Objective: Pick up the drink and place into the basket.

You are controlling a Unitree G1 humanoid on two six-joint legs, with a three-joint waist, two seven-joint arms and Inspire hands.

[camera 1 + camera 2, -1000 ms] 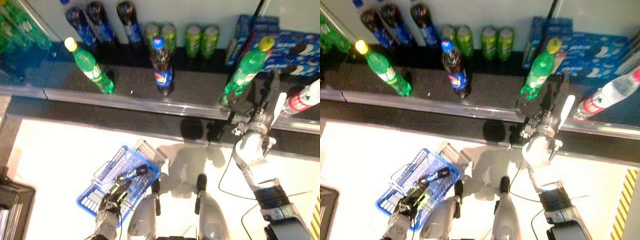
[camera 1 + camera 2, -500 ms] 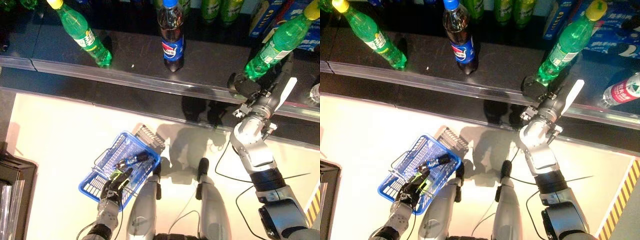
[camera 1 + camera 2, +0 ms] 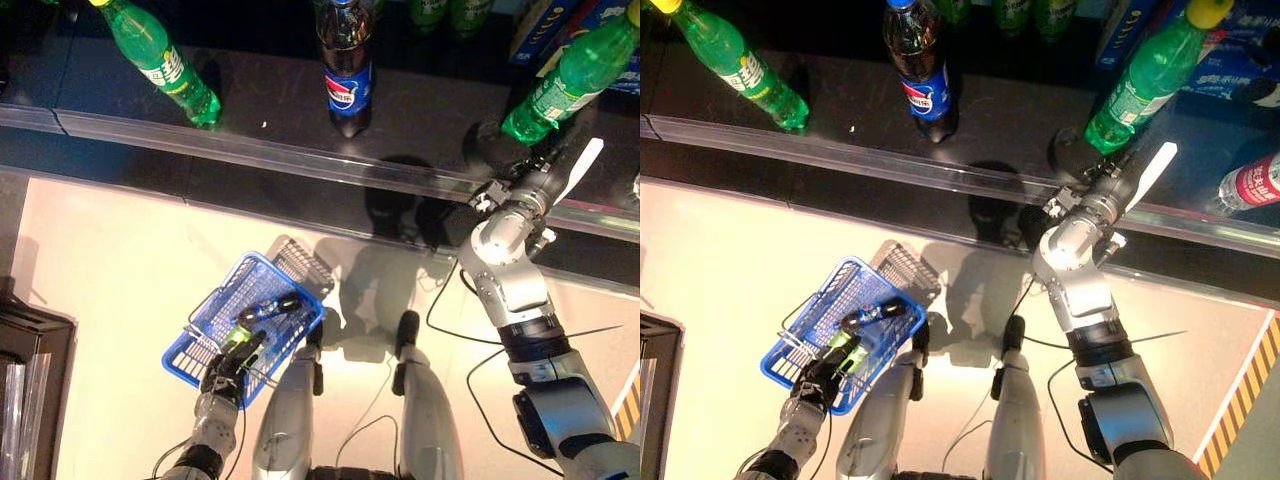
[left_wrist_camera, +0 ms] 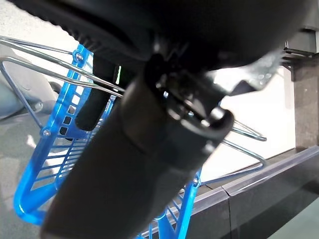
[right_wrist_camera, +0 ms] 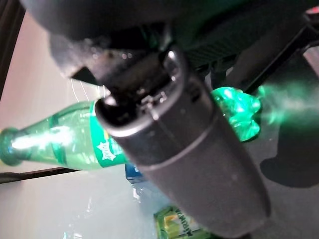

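Right hand at the base of the green bottle on the dark surface

The right hand [image 3: 520,172], still reaching up from the floor side with white-covered thumb out, sits against the foot of the green bottle [image 3: 566,80], nearer than a second ago; whether its fingers clasp the bottle I cannot tell. The left hand [image 3: 228,366] keeps curled round the handle of the blue basket [image 3: 205,336] on the floor.

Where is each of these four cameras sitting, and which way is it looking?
Left eye: on the head, looking down at the counter, both arms, right hand by a green bottle.
Right eye: beside it, same scene; left hand at the blue basket.
Left wrist: along that hand, basket beyond.
Right wrist: along that hand, green bottle beyond.
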